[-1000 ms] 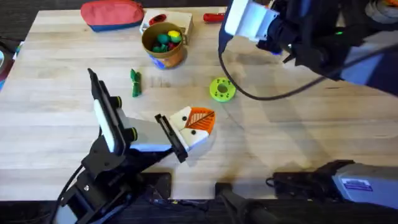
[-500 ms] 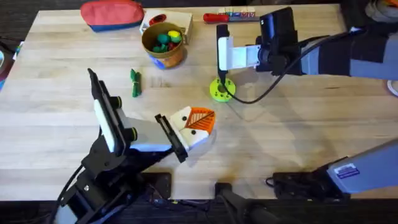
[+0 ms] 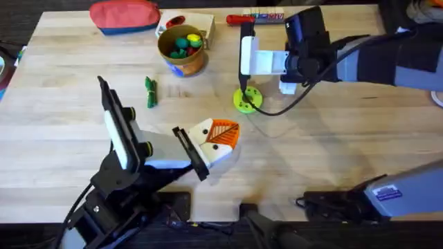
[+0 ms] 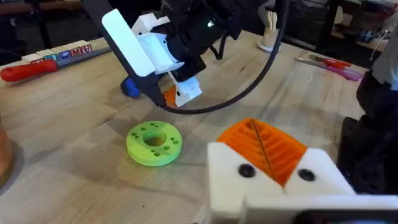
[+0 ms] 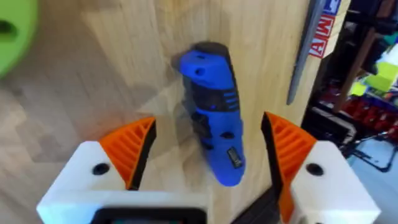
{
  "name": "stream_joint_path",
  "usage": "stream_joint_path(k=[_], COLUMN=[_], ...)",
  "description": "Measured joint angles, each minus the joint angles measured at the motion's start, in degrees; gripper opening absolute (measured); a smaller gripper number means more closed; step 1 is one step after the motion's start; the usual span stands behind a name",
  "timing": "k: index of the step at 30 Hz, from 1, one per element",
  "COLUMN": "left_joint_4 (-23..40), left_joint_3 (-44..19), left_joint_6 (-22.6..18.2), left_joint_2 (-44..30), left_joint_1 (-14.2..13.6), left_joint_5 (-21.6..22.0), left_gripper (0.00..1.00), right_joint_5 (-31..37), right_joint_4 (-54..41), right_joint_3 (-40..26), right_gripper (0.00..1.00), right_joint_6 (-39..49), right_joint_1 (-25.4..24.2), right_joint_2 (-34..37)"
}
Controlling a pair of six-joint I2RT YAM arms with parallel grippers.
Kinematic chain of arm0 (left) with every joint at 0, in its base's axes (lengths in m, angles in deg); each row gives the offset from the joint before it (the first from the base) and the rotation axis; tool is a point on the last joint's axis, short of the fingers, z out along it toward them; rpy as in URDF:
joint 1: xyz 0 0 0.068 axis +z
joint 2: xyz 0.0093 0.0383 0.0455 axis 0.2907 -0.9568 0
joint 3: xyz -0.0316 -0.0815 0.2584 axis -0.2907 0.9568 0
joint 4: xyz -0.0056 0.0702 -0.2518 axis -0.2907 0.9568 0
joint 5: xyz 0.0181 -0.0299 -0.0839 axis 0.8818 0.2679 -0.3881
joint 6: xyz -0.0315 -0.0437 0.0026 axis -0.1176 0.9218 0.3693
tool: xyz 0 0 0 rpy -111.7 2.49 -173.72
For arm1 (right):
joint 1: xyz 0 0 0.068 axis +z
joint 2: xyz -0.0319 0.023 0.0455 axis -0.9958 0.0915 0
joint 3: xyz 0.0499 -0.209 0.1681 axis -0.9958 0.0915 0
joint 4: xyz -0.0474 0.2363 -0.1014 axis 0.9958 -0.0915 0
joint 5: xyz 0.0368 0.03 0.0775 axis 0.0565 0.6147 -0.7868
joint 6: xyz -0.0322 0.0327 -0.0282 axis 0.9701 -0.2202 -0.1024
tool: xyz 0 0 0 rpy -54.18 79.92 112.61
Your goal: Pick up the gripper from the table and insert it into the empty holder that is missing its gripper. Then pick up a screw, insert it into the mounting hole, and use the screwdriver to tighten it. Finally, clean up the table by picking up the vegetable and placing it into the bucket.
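Observation:
The blue screwdriver (image 5: 210, 112) lies on the table between the orange pads of my right gripper (image 5: 211, 146), whose fingers stand open on either side of it and apart from it. That gripper (image 3: 288, 86) hovers low at the back right of the table, beside the green disc. From the left wrist view the screwdriver (image 4: 130, 87) pokes out behind the right gripper (image 4: 165, 93). My left gripper (image 3: 216, 140) rests near the table's middle, its white fingers (image 4: 267, 177) shut with the orange pads together. The dark green vegetable (image 3: 151, 91) lies left of centre. The bucket (image 3: 183, 50) holds several toys. A loose gripper piece, holder and screw are out of view.
A round green disc with holes (image 3: 247, 99) sits just in front of the right gripper. The red-handled blade (image 3: 255, 19) lies along the far edge, a red pouch (image 3: 124, 15) at the back left. The right arm's cable loops over the table near the disc.
The right arm came down from close under the camera to the table behind the green disc, then shifted slightly. The left arm has not moved.

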Motion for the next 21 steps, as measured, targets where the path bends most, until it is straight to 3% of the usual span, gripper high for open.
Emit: stream_joint_path(k=[2, 4, 6, 8, 15, 21], left_joint_4=[0.02, 0.00, 0.00, 0.00, 0.02, -1.01], left_joint_3=[0.00, 0.00, 0.00, 0.00, 0.00, 0.11], left_joint_6=[-0.14, -0.16, -0.12, 0.04, 0.00, 0.01], left_joint_2=[0.01, 0.00, 0.01, 0.02, 0.00, 0.01], left_joint_1=[0.00, 0.00, 0.00, 0.00, 0.00, 0.00], left_joint_5=[-0.02, -0.01, -0.02, -0.02, 0.05, 4.09], left_gripper=[0.136, 0.402, 0.737, 0.964, 0.999, 0.999], right_joint_5=[-0.21, -0.55, -1.03, -1.66, -3.79, -9.23], right_joint_4=[-2.39, -4.59, -7.13, -9.37, -13.37, -14.55], right_joint_3=[0.02, 0.06, 0.07, 0.07, -0.22, -1.02], right_gripper=[0.991, 0.992, 0.991, 0.992, 0.991, 0.991], right_joint_6=[-3.00, -5.92, -9.82, -13.88, -27.36, -41.20], right_joint_1=[0.69, 1.15, 1.56, 1.60, 1.60, 1.60], right_joint_2=[-1.09, -2.50, -4.70, -7.48, -18.19, -23.81])
